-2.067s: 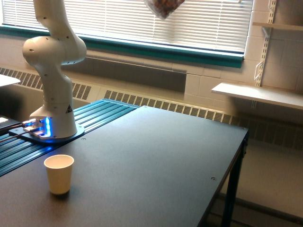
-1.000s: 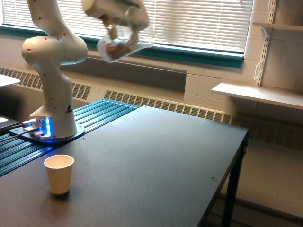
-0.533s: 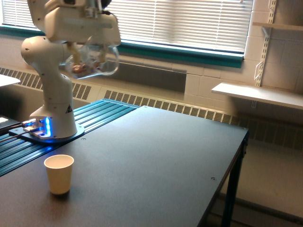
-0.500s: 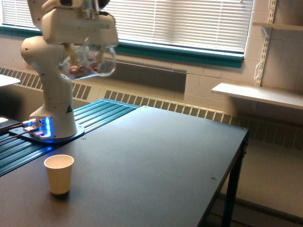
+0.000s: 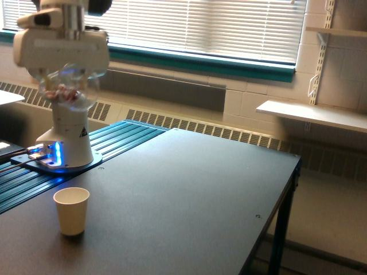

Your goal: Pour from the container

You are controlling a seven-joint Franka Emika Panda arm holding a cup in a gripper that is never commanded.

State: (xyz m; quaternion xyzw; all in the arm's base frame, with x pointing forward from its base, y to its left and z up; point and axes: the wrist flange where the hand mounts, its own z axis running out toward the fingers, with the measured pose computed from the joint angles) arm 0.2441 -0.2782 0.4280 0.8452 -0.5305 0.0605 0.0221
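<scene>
The container (image 5: 67,86), a clear round cup with small reddish-brown pieces showing through it, hangs in the air at the exterior view's upper left. My gripper (image 5: 66,74) is shut on it from above, under the white hand block. The container sits roughly above and a little behind the small beige paper cup (image 5: 71,211), which stands upright on the dark table (image 5: 189,195) near its front left. A wide gap of air separates the two cups.
The white arm base (image 5: 66,143) with a blue light stands on a teal ribbed strip at the exterior view's left. Window blinds and a radiator line the back wall. Wall shelves (image 5: 312,114) are at the right, past the table's edge.
The gripper with the container has swung from the upper middle to the exterior view's left, now over the paper cup's side of the table. The paper cup has not moved.
</scene>
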